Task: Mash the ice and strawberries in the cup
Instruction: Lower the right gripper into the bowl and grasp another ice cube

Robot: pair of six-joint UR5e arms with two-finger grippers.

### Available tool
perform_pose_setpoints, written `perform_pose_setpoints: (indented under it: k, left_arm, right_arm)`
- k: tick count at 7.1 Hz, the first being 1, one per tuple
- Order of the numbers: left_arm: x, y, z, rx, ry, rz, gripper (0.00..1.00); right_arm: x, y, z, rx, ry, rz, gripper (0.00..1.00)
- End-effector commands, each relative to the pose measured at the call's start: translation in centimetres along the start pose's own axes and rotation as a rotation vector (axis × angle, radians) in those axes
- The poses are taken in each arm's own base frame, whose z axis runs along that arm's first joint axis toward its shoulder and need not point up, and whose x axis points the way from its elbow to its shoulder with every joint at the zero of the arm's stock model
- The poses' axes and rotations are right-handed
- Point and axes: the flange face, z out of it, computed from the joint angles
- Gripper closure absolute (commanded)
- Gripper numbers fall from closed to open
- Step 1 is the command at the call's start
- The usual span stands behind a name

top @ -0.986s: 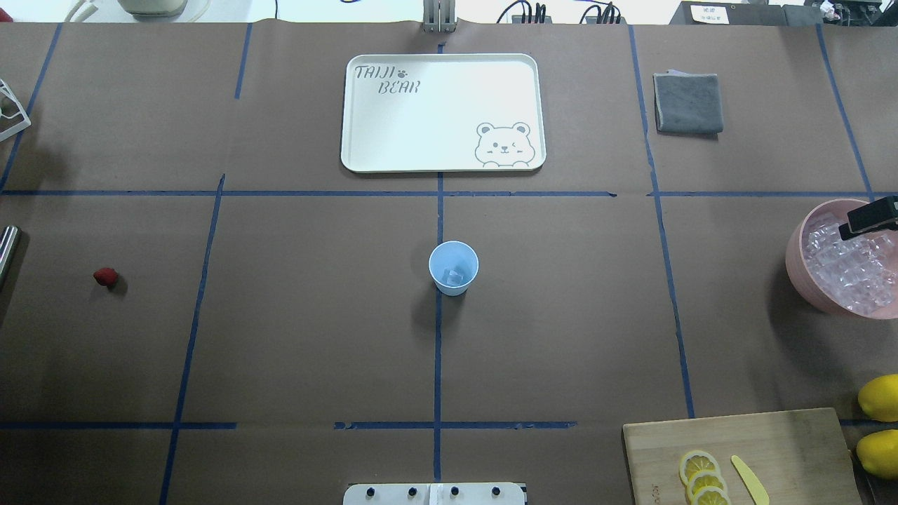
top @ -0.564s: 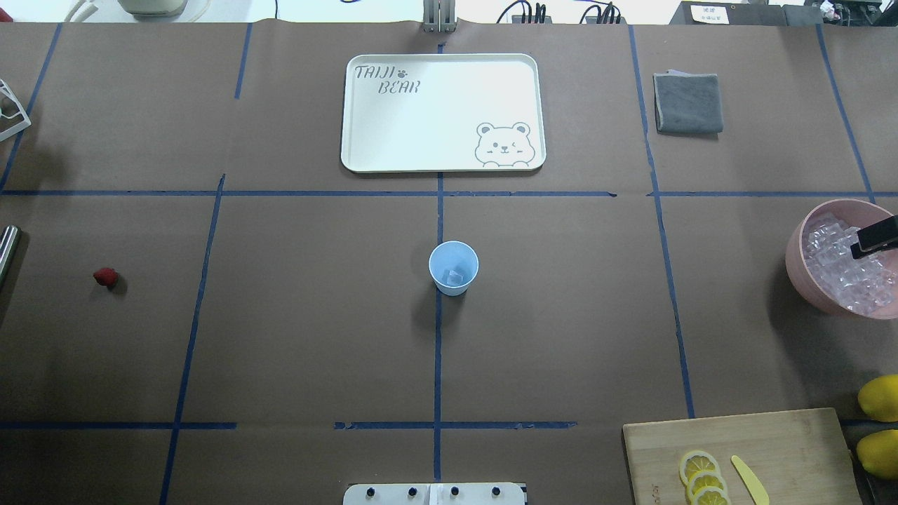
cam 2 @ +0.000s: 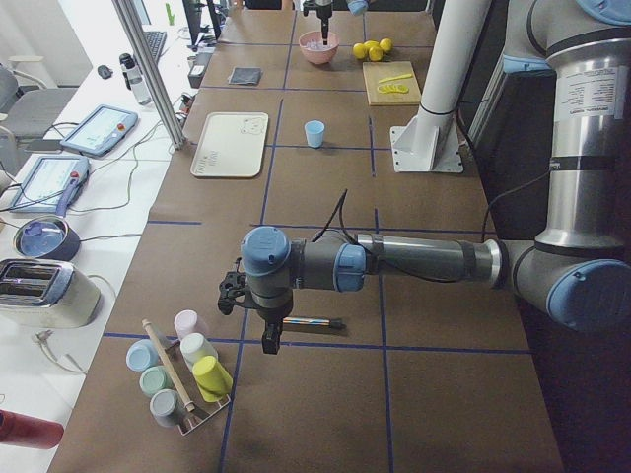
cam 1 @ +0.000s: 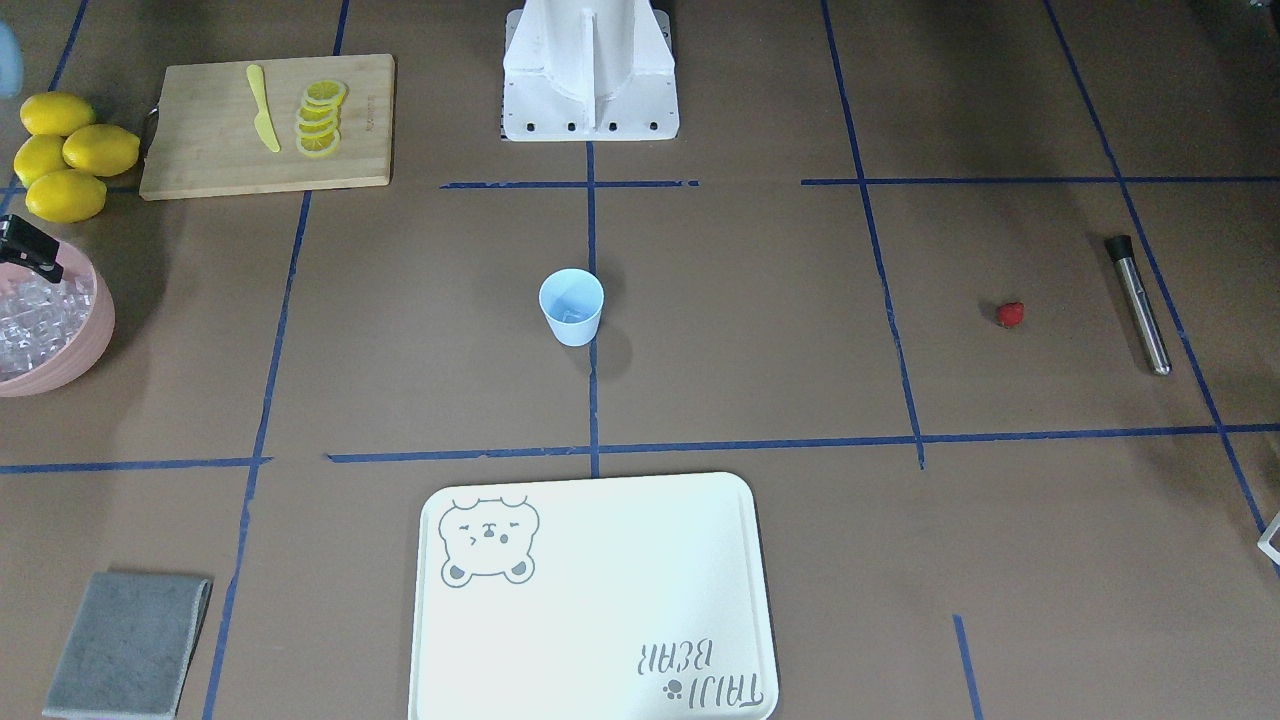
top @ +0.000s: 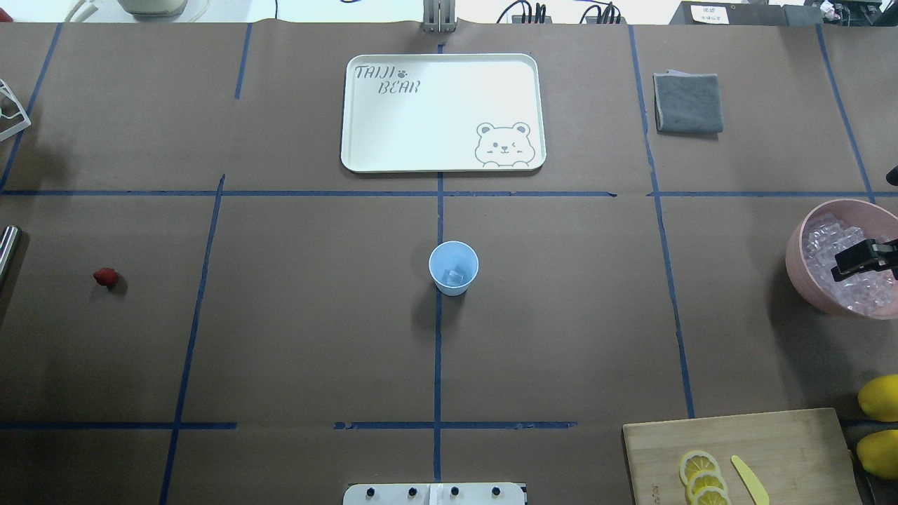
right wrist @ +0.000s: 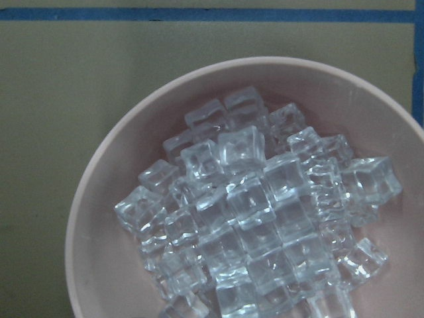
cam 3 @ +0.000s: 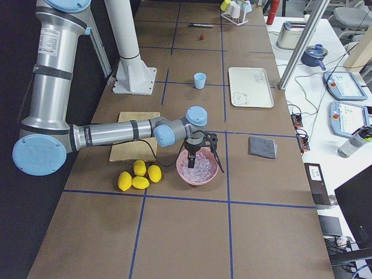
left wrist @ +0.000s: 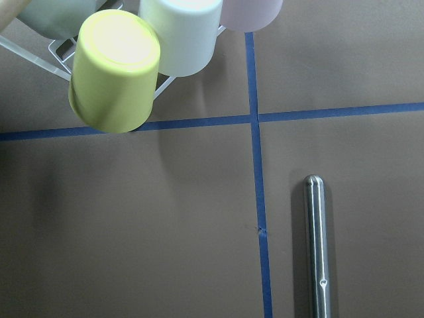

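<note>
Our right fingers [top: 852,260] hang spread over the ice [right wrist: 245,212] in the pink bowl [top: 793,266], likely to fetch a cube for the cup [top: 453,266] mid-table. The strawberry [top: 105,276] lies well apart on the table. Our left fingers [cam 2: 268,340] are wide open.

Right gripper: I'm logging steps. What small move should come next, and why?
Probably lower the right gripper into the pink bowl and close on one ice cube: it hangs above the heap, and the cup holds little ice.
</note>
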Motion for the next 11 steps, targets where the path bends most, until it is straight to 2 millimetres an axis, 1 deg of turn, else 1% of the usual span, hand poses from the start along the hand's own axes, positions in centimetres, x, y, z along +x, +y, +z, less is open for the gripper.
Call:
perform_pose_setpoints:
  k: [1, 2, 3, 4, 5, 8, 11]
  left_arm:
    - [-0.01, 0.0, -0.01, 0.0, 0.0, 0.0, 0.0]
    - [-0.01, 0.0, -0.01, 0.0, 0.0, 0.0, 0.0]
    - [-0.01, 0.0, -0.01, 0.0, 0.0, 0.0, 0.0]
    - [-0.01, 0.0, -0.01, 0.0, 0.0, 0.0, 0.0]
    - [-0.01, 0.0, -0.01, 0.0, 0.0, 0.0, 0.0]
    - [-0.06, 0.02, 0.05, -0.001, 0.0, -0.001, 0.0]
    - [-0.01, 0.0, -0.01, 0.0, 0.0, -0.002, 0.0]
  right_arm:
    - [0.38, 0.08, 1.16, -0.02, 0.012, -0.002, 0.03]
    - [0.6, 0.08, 1.39, -0.023, 0.016, 0.0, 0.13]
    - [0.43, -0.02, 1.38, -0.022, 0.015, -0.005, 0.22]
    - [0.04, -0.29, 1.26, -0.018, 0.011, -0.009, 0.28]
    - [0.22, -0.43, 1.44, -0.02, 0.013, -0.007, 0.32]
    - [0.22, -0.48, 1.57, -0.021, 0.015, -0.007, 0.39]
    - [0.06, -0.59, 1.55, -0.018, 0.017, -0.01, 0.39]
